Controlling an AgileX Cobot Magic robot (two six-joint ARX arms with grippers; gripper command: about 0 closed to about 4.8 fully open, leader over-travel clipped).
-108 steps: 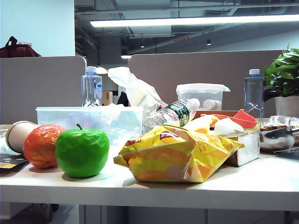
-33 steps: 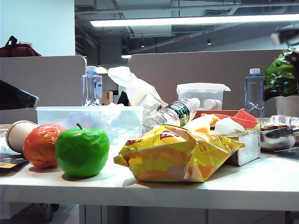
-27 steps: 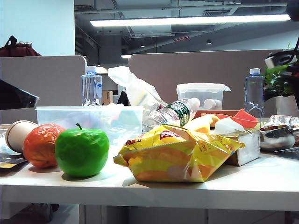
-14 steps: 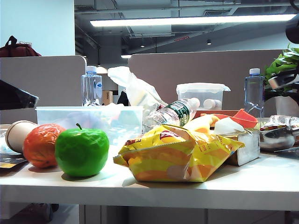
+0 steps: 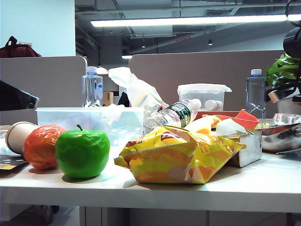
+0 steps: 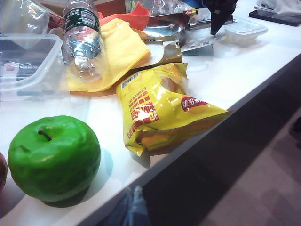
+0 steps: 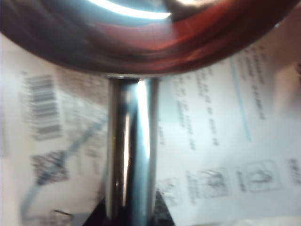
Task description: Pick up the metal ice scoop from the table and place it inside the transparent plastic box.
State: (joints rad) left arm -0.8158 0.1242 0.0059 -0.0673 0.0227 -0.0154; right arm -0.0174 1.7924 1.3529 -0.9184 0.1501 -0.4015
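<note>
Shiny silver metal ice scoop (image 7: 129,141) at far right table edge, handle pinched in right gripper (image 7: 129,214), left gripper closed and empty, wide clear plastic box (image 5: 89,120) well apart

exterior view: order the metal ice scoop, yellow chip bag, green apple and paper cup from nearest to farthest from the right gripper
From the right gripper, at the far right edge:
1. metal ice scoop, just below it.
2. yellow chip bag, centre front.
3. green apple, left front.
4. paper cup, far left.
</note>
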